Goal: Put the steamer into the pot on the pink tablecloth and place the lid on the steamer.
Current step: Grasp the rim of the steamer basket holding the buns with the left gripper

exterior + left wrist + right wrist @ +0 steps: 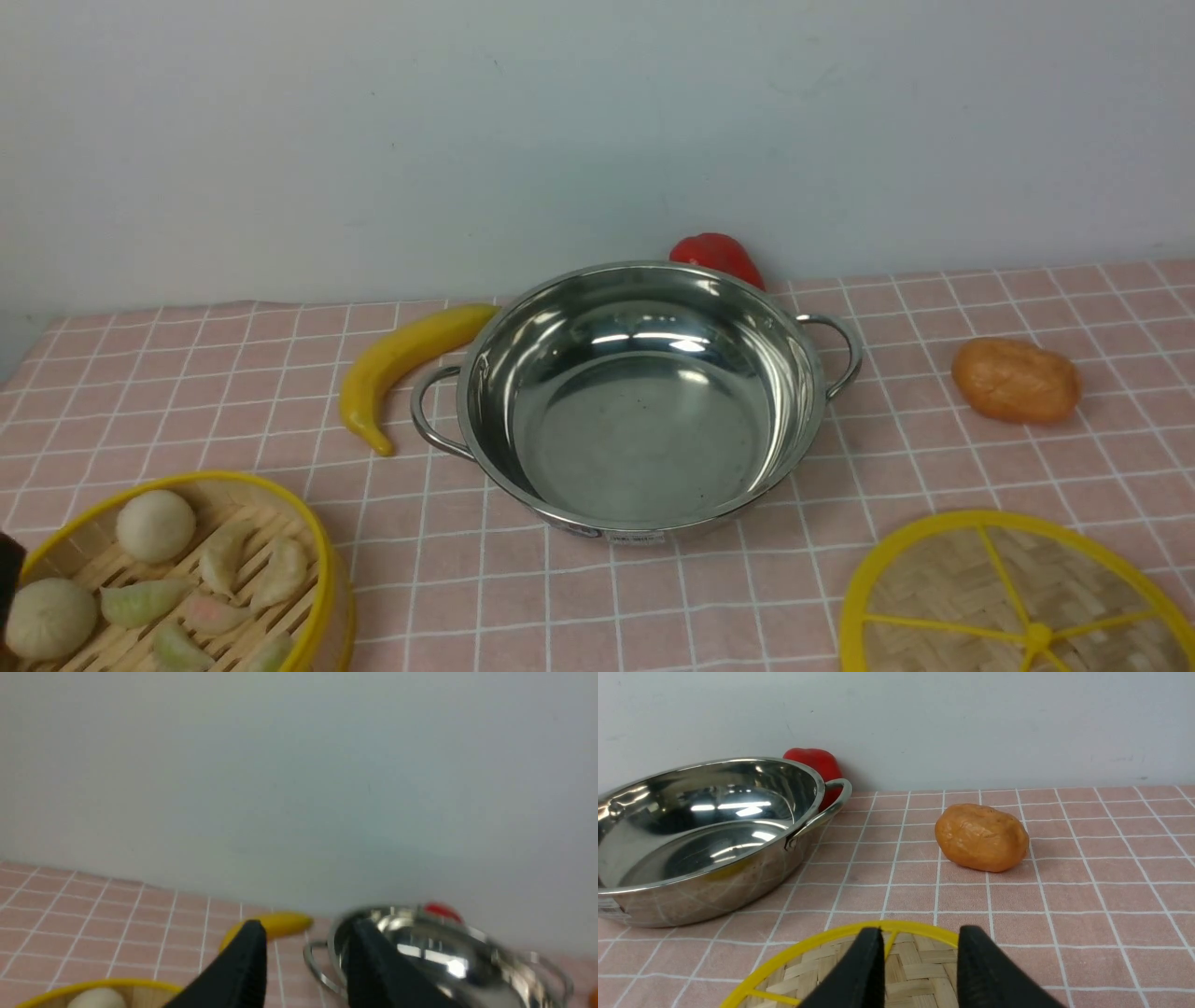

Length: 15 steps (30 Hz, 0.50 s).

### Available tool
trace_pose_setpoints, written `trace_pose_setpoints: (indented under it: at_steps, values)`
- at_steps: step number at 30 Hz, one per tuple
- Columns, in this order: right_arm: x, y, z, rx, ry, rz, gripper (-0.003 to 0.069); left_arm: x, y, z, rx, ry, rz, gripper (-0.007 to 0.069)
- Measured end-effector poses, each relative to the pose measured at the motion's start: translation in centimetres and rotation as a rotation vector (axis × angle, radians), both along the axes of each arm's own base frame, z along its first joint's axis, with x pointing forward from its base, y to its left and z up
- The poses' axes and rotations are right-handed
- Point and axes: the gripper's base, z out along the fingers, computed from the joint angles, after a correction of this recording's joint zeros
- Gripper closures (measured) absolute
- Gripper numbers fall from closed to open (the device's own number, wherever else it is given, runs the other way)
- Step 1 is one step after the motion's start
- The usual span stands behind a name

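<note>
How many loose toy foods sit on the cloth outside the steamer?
3: a yellow banana left of the pot, a red pepper partly hidden behind it, an orange-brown potato to its right. Others might hide behind the pot.

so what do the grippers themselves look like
Both the left gripper and right gripper have two black fingers that taper to blunt tips, with fine ridges on their inner faces. No cables or markings show.

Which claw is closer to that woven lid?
Right. The right gripper hovers over the lid; the left gripper is far off, by the steamer.
</note>
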Motion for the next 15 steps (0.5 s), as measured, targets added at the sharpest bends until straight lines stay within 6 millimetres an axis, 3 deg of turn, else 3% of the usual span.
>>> trace_pose_setpoints:
  at_steps: [3,6,8,11,15]
  values:
    - [0.0,0.0,0.0,0.000,0.000,0.000,0.0417,0.4,-0.4,1.4,0.139,0.280,-0.100,0.0382]
    - [0.0,0.0,0.0,0.000,0.000,0.000,0.0417,0.9,-0.3,1.8,0.217,0.502,-0.150,0.0382]
    - [0.0,0.0,0.0,0.000,0.000,0.000,0.0417,1.7,0.5,1.7,0.358,0.752,-0.204,0.0382]
    - [0.0,0.0,0.0,0.000,0.000,0.000,0.0417,3.1,1.2,1.1,0.512,0.902,-0.282,0.0382]
    - [0.0,0.0,0.0,0.000,0.000,0.000,0.0417,4.9,1.1,0.2,0.644,0.970,-0.445,0.0382]
